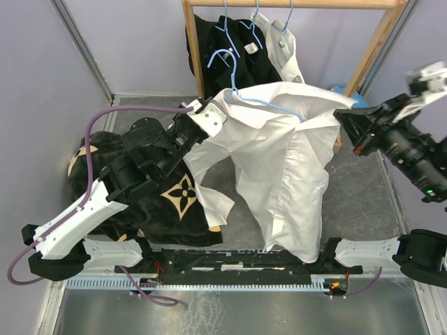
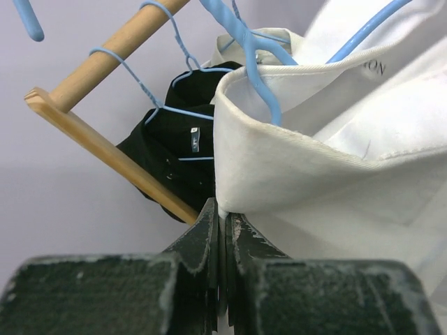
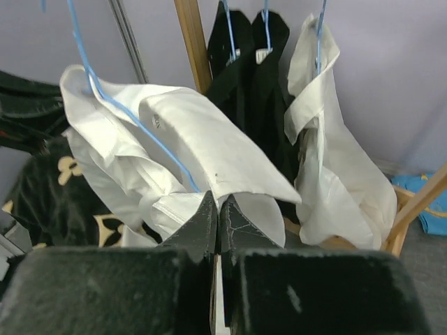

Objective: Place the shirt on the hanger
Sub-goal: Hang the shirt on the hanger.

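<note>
Holds the shirt (image 1: 279, 160) up in the air over the middle of the table (image 1: 363, 202), spread between both arms. Pinches the collar edge with the left claw (image 2: 224, 222), jaws pressed together on the white cloth. Grips the opposite shoulder edge with the right claw (image 3: 218, 209), jaws likewise shut tight on a fold of the fabric. Carries the hanger (image 1: 269, 105) at the neck of the shirt, its blue wire running from the collar across the open neck toward the right claw and its hook poking up toward the far edge. Cannot tell whether that hook catches on anything. Lets the body and one sleeve droop toward the near edge of the table. Shows a black cloth with tan flowers (image 1: 167, 199) heaped at the left edge of the table, under the left arm. Shows too, at the far edge, a wooden rack (image 1: 374, 42) bearing black shirts (image 1: 216, 42) and another white shirt (image 1: 288, 49) on blue hangers.
</note>
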You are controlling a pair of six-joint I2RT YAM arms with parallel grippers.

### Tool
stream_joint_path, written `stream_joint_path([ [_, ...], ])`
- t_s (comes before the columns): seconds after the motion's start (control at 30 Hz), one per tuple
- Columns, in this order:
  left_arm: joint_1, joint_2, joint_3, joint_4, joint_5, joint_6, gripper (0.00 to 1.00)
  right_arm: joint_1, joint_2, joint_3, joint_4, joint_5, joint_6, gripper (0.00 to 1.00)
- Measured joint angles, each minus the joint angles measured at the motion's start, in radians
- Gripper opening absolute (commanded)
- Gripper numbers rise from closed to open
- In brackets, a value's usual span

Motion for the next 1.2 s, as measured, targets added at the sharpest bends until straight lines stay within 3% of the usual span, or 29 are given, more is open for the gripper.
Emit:
stream_joint_path([
  [0.17,0.014,-0.007,0.000,-0.032,0.020,0.003,0.03,0.000,-0.007,-0.181,0.001,-0.035,0.014,0.00],
  [0.43,0.022,-0.076,-0.090,-0.114,0.076,0.003,0.03,-0.001,0.022,-0.474,0.105,-0.228,0.075,0.00],
  [0.6,0.023,-0.093,-0.142,-0.136,0.068,0.000,0.03,-0.001,-0.004,-0.526,0.154,-0.273,0.089,0.00],
  [0.9,0.022,-0.192,-0.261,-0.146,0.053,-0.005,0.03,-0.001,-0.199,-0.573,0.089,-0.185,0.077,0.00],
  [1.0,0.019,-0.207,-0.267,-0.146,0.051,-0.013,0.03,-0.001,-0.266,-0.611,0.053,-0.198,0.079,0.16],
  [1.1,0.016,-0.208,-0.268,-0.148,0.048,-0.017,0.03,-0.001,-0.293,-0.655,0.016,-0.242,0.085,0.41],
  [1.2,0.019,-0.208,-0.274,-0.156,0.037,-0.016,0.03,-0.001,-0.265,-0.664,-0.049,-0.266,0.073,0.55],
])
